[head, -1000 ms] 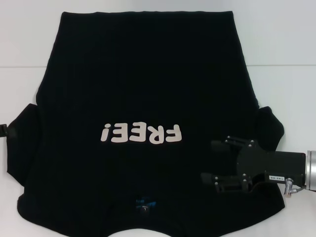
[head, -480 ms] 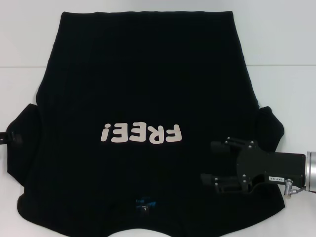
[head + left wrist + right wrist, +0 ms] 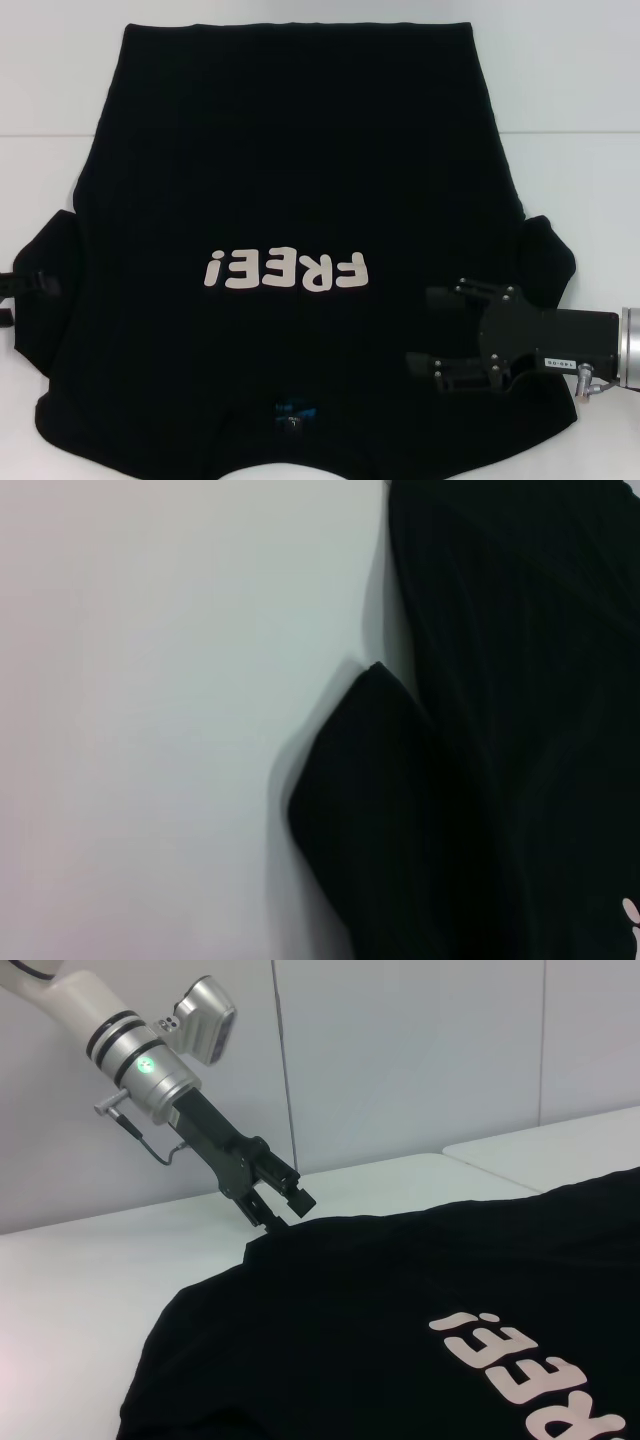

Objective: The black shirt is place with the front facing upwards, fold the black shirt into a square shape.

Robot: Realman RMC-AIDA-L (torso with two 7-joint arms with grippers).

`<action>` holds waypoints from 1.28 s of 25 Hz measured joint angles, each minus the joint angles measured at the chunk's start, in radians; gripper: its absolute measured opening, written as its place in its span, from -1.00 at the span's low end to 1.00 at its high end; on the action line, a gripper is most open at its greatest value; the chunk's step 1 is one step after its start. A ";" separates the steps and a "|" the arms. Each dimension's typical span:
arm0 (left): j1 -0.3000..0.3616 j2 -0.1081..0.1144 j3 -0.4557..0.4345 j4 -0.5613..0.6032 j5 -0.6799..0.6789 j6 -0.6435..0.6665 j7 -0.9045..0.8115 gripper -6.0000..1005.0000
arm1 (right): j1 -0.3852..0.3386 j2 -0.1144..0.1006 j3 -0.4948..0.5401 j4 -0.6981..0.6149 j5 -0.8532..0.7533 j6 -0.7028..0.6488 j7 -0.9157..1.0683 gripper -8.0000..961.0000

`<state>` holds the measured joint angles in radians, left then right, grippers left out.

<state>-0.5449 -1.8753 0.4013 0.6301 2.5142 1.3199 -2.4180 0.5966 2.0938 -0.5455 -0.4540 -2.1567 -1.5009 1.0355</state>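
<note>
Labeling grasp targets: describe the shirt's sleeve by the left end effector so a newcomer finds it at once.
Start at the white table, nearly covered by the black shirt with upside-down pale "FREE!" lettering. Go to the shirt's edge on the robot's left, level with that lettering, where the left end effector is. The sleeve is the rounded black flap bulging outward there, unlike the straight hem.

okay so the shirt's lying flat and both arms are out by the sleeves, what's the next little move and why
Probably shut the left gripper on the sleeve edge it has reached. The black shirt lies flat and unfolded, with the right gripper open over the opposite sleeve area.
</note>
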 joint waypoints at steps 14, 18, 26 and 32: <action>-0.022 -0.001 0.034 -0.007 0.000 -0.010 0.006 0.79 | 0.000 0.000 0.002 0.000 0.000 -0.006 0.000 0.96; -0.022 -0.001 0.039 -0.004 0.000 -0.015 0.006 0.78 | 0.000 0.000 0.004 0.000 0.000 -0.007 0.000 0.96; -0.023 -0.001 0.066 -0.003 0.000 -0.019 0.002 0.12 | -0.001 0.000 0.004 -0.001 0.000 -0.009 0.000 0.96; -0.028 -0.001 0.074 -0.002 0.000 -0.020 0.010 -0.42 | -0.002 0.000 0.004 -0.001 0.000 -0.010 0.000 0.96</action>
<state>-0.5730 -1.8761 0.4752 0.6278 2.5142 1.2994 -2.4077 0.5951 2.0938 -0.5414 -0.4547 -2.1567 -1.5109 1.0355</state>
